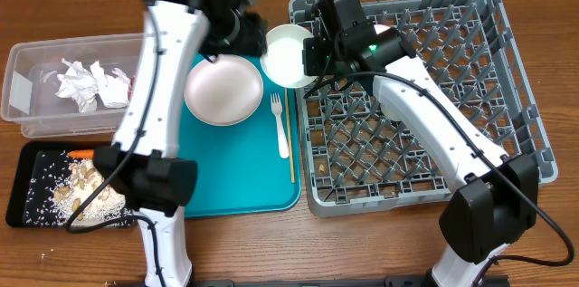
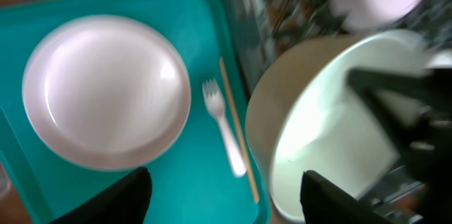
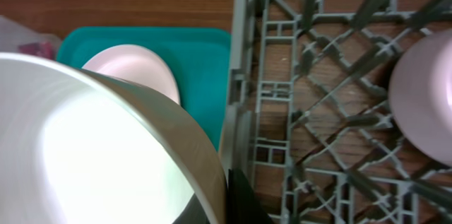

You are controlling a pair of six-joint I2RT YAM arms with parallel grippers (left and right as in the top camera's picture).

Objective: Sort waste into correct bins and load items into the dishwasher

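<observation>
Bowl (image 1: 288,54): white, round, smooth, glossy inside. It is held over the dish rack's left rim near the far-left corner, with the right fingers (image 3: 246,208) clamped on its edge.

Dish rack (image 1: 507,70): square grey plastic, lattice floor, rows of upright pegs, sitting on the wooden counter (image 1: 362,251). Inside it on the far side is 1 more round white dish (image 3: 424,104), partly hidden by the arm, so I can't tell which kind.

Just left of the rack: teal tray (image 1: 235,178) with 1 round pale plate (image 1: 223,90), 1 white plastic fork (image 1: 280,124) and 1 thin wooden stick (image 1: 290,142) beside the fork. Left fingers (image 2: 123,199) are spread apart above the tray with nothing between them.

Further left of the rack:
- Clear tub (image 1: 23,88) holding crumpled white napkins (image 1: 86,83).
- Black tray (image 1: 27,165) with rice grains (image 1: 41,192), beige scraps (image 1: 86,178) and 1 orange carrot (image 1: 81,153).
</observation>
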